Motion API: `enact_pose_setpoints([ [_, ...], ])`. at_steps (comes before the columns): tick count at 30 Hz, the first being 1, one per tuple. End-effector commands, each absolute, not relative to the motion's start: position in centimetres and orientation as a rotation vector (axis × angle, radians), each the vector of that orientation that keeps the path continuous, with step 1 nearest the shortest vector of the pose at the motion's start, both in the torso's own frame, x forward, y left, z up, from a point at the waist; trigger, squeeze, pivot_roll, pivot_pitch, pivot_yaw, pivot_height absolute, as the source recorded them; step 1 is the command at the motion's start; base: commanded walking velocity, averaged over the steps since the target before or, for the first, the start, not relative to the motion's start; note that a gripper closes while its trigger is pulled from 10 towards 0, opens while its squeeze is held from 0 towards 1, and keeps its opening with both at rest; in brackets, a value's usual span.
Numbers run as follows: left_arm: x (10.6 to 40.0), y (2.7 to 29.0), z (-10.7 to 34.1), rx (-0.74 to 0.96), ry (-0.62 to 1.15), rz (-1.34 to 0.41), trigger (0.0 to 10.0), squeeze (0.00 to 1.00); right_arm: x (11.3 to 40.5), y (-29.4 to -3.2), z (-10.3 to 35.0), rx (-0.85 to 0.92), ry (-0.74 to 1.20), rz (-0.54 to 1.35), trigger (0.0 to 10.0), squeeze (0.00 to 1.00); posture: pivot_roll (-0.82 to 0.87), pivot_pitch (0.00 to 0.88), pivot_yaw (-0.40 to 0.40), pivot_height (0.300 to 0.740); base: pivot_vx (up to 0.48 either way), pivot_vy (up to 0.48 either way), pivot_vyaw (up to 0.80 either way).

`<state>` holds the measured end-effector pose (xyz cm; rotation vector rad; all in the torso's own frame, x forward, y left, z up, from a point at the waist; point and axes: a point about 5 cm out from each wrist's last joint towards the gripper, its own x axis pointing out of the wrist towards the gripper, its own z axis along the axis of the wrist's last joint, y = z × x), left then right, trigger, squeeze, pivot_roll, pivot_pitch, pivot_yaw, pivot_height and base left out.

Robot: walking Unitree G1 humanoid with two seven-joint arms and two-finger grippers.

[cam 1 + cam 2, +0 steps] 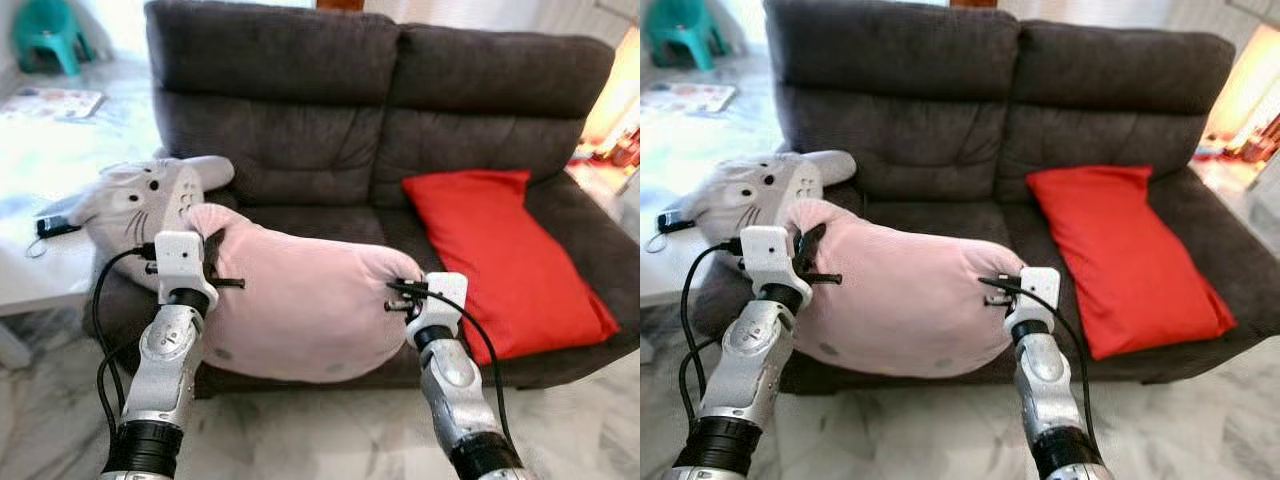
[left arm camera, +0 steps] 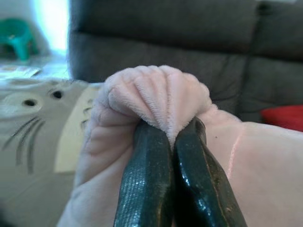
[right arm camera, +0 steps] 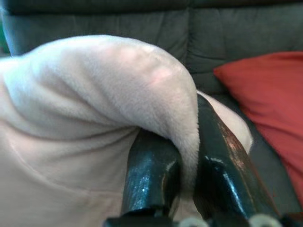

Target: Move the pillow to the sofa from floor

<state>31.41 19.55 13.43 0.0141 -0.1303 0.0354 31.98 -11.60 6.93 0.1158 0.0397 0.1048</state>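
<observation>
The pink pillow point(image 1: 300, 300) is held between the left hand point(image 1: 205, 262) and right hand point(image 1: 410, 292), each clamped on a pinched fold of plush, just above the sofa point(image 1: 330, 150) seat's front edge. Thin folds could slip out, dropping it. Its long axis runs from hand to hand, across the sofa's front.

There was one dark grey sofa point(image 1: 300, 110) with two seat sections. Three cushions were counted: one pink pillow point(image 1: 300, 300) at the near left, one grey animal-faced cushion point(image 1: 130, 205) further left, and one red cushion point(image 1: 500, 260) on the right. One green stool point(image 1: 45, 35) stood far left.
</observation>
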Motion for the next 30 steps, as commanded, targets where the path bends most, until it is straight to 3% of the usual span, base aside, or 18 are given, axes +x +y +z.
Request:
enact_pose_setpoints([
  [1,31.6,18.9,16.2,0.011,-0.244,0.019,10.0,0.00,32.4,-13.1,8.0,0.116,-0.019,0.055,10.0,0.00,0.19,0.000,-0.098,0.740,0.334,0.000,0.00],
  [30,31.2,18.1,15.6,-0.015,-0.214,-0.001,10.0,0.00,32.6,-13.2,8.5,0.098,-0.040,0.059,10.0,0.00,0.19,0.000,-0.103,0.740,0.012,0.000,0.00],
])
